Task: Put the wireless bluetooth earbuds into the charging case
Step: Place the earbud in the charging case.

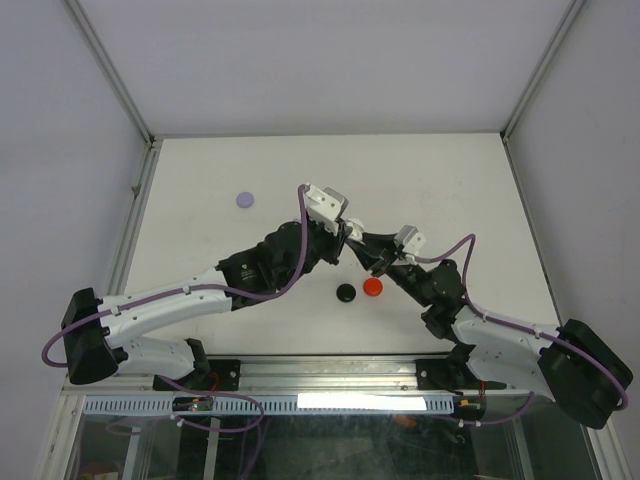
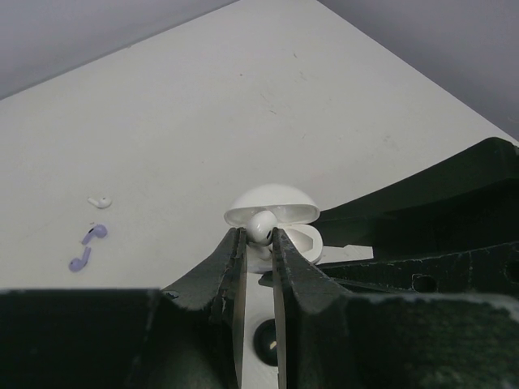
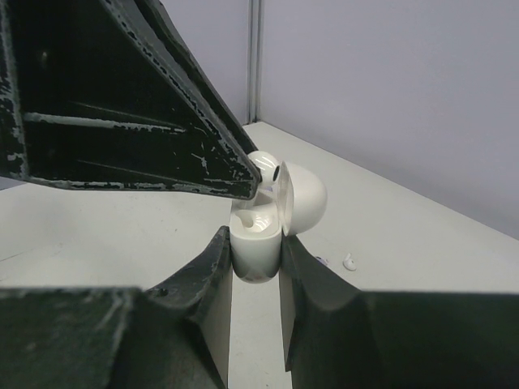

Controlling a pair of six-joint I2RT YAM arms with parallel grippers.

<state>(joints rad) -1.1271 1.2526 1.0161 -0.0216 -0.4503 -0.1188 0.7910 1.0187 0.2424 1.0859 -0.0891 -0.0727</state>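
Grey walls close in a white surface (image 1: 450,180). At its left, in the overhead view, a closed lavender case (image 1: 244,199) lies well apart from everything else. From the left wrist, small buds show on the surface off to the left: a loose white earbud (image 2: 100,201) and, just beside it, two lavender earbuds (image 2: 94,234).

Toward the middle, the left end effector (image 2: 259,237) has its fingers drawn nearly together, pinching the held white earbud (image 2: 261,225) at their tips so that its rounded head stands clear above them. That bud sits at the mouth of the white charging case (image 3: 256,243), just under the raised lid (image 3: 303,198) – whether it touches the well I cannot tell.

The case stands upright off the surface, lid hinged open. The right end effector (image 3: 255,261) is clamped on its lower half, one finger on each side.

Nearer the arm bases, a black case (image 1: 346,292) and a red case (image 1: 373,287) lie on the surface just beside each other – black on the left, red on the right – below the two meeting end effectors.
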